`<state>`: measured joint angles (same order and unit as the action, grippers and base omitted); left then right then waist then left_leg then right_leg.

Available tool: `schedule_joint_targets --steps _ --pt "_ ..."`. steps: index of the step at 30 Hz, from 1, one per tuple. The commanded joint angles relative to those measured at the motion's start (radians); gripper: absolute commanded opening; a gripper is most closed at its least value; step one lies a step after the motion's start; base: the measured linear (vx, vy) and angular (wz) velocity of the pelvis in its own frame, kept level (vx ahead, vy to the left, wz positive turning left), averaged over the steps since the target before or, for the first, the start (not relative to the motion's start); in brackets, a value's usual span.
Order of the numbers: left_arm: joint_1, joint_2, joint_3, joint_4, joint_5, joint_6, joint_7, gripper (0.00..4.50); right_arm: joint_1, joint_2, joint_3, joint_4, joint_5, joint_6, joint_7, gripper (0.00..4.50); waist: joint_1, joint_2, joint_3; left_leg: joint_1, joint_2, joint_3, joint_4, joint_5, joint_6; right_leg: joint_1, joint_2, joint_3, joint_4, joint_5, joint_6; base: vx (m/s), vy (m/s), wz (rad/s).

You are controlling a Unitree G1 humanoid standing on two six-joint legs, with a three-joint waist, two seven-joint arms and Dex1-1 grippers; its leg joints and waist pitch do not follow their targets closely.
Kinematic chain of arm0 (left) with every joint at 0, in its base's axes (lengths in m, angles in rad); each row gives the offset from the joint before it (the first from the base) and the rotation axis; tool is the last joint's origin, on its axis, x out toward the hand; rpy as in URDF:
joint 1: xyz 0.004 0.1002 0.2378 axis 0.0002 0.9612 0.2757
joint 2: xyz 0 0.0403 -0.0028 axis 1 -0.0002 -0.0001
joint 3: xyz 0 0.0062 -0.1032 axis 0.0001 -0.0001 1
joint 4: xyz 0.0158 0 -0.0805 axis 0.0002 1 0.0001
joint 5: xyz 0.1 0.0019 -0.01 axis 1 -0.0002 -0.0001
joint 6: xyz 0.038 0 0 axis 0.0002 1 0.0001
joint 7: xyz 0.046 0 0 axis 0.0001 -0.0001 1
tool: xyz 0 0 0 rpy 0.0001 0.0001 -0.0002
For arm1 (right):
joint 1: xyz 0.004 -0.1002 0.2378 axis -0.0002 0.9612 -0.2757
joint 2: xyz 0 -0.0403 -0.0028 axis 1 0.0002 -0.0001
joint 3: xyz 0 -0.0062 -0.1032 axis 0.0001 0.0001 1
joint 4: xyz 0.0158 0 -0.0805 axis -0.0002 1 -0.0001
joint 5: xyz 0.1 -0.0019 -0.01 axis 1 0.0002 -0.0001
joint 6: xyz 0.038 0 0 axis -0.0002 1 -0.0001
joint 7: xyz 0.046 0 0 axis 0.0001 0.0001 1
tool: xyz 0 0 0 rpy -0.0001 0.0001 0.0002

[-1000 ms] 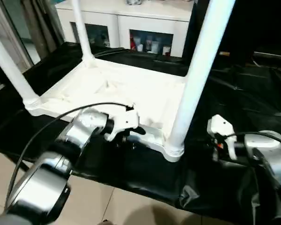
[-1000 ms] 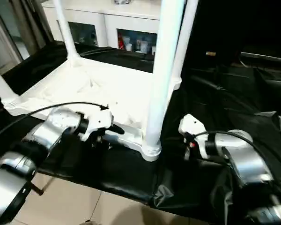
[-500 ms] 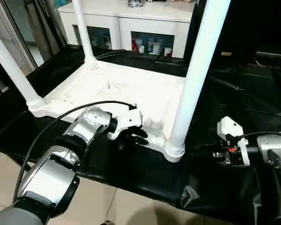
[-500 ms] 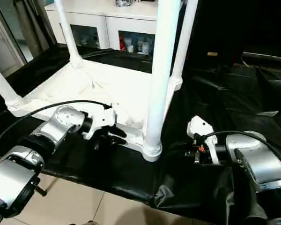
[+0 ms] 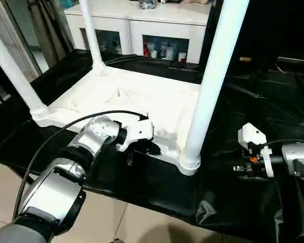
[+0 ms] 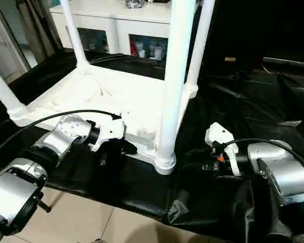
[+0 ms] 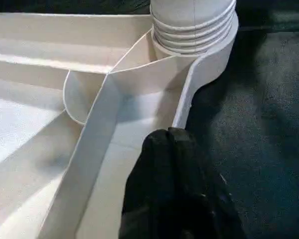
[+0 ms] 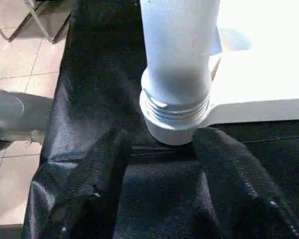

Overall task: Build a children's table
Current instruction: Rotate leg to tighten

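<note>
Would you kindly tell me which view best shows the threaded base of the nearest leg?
The right wrist view: the nearest leg's threaded base sits large and unobstructed in its corner socket. The left wrist view crops it at the edge; both eye views show it small.

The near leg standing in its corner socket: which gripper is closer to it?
Left. The left gripper, fingers shut, sits at the tabletop rim just beside the leg. The right gripper, fingers apart, is farther off over the black cloth.

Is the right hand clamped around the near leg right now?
No. In the right wrist view the right hand has its fingers spread apart, short of the near leg, which stands in its corner socket untouched.
</note>
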<state>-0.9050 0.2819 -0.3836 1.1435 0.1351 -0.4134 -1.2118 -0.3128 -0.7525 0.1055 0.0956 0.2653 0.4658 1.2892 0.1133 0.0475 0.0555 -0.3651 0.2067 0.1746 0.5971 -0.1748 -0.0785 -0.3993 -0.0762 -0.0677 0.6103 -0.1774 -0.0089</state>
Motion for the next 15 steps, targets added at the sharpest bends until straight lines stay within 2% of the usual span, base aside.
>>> schedule_joint_targets --steps 1,3,4,5,6,9,10,12,13,15 --pt "0.038 0.004 -0.031 0.03 0.047 0.047 -0.01 0.0 -0.009 -0.01 -0.011 0.009 0.006 -0.012 -0.005 2.76 0.003 -0.025 -0.063 0.01 0.011 -0.003 -0.062 -0.243 0.061 0.049 -0.06 0.031 -0.108 -0.455 -0.137 0.0 0.0 0.0" --pt "0.039 0.0 -0.023 0.027 0.039 0.072 -0.021 0.0 -0.009 -0.01 -0.011 0.01 0.006 -0.014 -0.007 2.88 0.002 -0.025 -0.062 0.009 0.009 -0.003 -0.062 -0.242 0.06 0.048 -0.059 0.029 -0.111 -0.477 -0.126 0.0 0.0 0.0" --pt "0.04 -0.006 -0.01 0.017 0.021 0.135 -0.046 0.0 -0.009 -0.011 -0.012 0.013 0.005 -0.018 -0.008 3.0 0.0 -0.029 -0.062 0.009 0.009 -0.002 -0.063 -0.238 0.058 0.049 -0.059 0.03 -0.11 -0.48 -0.124 0.0 0.0 0.0" --pt "0.04 -0.009 -0.007 0.012 0.016 0.157 -0.056 0.0 -0.009 -0.011 -0.012 0.015 0.003 -0.02 -0.009 3.12 0.001 -0.027 -0.062 0.009 0.009 -0.002 -0.062 -0.234 0.061 0.047 -0.06 0.03 -0.111 -0.482 -0.126 0.0 0.0 0.0" --pt "0.041 -0.016 0.006 0.0 0.006 0.151 -0.042 0.0 -0.012 -0.01 -0.011 0.021 -0.001 -0.028 -0.011 3.2 0.002 -0.031 -0.063 0.008 0.009 -0.002 -0.062 -0.227 0.064 0.048 -0.06 0.03 -0.111 -0.476 -0.128 0.0 0.0 0.0" --pt "0.036 -0.033 0.032 0.0 -0.012 0.106 0.007 0.21 -0.018 -0.008 -0.01 0.028 -0.003 -0.032 -0.011 3.38 0.004 -0.028 -0.067 0.008 0.011 -0.002 -0.061 -0.219 0.073 0.048 -0.058 0.03 -0.105 -0.42 -0.148 0.0 0.0 0.0" --pt "0.033 -0.038 0.041 -0.004 -0.025 0.096 0.0 0.41 -0.02 -0.007 -0.009 0.029 -0.002 -0.03 -0.01 3.61 0.004 -0.027 -0.068 0.007 0.012 -0.003 -0.061 -0.216 0.074 0.049 -0.058 0.03 -0.103 -0.403 -0.154 0.0 0.0 0.0" --pt "0.028 -0.041 0.049 -0.013 -0.037 0.087 -0.023 0.51 -0.024 -0.006 -0.007 0.03 -0.001 -0.029 -0.01 3.73 0.009 -0.028 -0.07 0.008 0.016 -0.001 -0.061 -0.205 0.082 0.047 -0.058 0.033 -0.097 -0.348 -0.177 0.0 0.0 0.0" --pt "0.029 -0.04 0.052 -0.024 -0.037 0.093 -0.037 0.51 -0.024 -0.005 -0.005 0.03 0.0 -0.03 -0.009 3.73 0.009 -0.027 -0.071 0.007 0.017 -0.002 -0.061 -0.204 0.083 0.049 -0.059 0.033 -0.094 -0.337 -0.182 0.0 0.0 0.0" --pt "0.028 -0.038 0.061 -0.04 -0.044 0.108 -0.062 0.83 -0.024 -0.006 -0.003 0.03 0.002 -0.031 -0.007 4.03 0.009 -0.029 -0.072 0.002 0.018 -0.003 -0.062 -0.191 0.086 0.052 -0.061 0.034 -0.088 -0.293 -0.193 0.0 0.0 0.0"
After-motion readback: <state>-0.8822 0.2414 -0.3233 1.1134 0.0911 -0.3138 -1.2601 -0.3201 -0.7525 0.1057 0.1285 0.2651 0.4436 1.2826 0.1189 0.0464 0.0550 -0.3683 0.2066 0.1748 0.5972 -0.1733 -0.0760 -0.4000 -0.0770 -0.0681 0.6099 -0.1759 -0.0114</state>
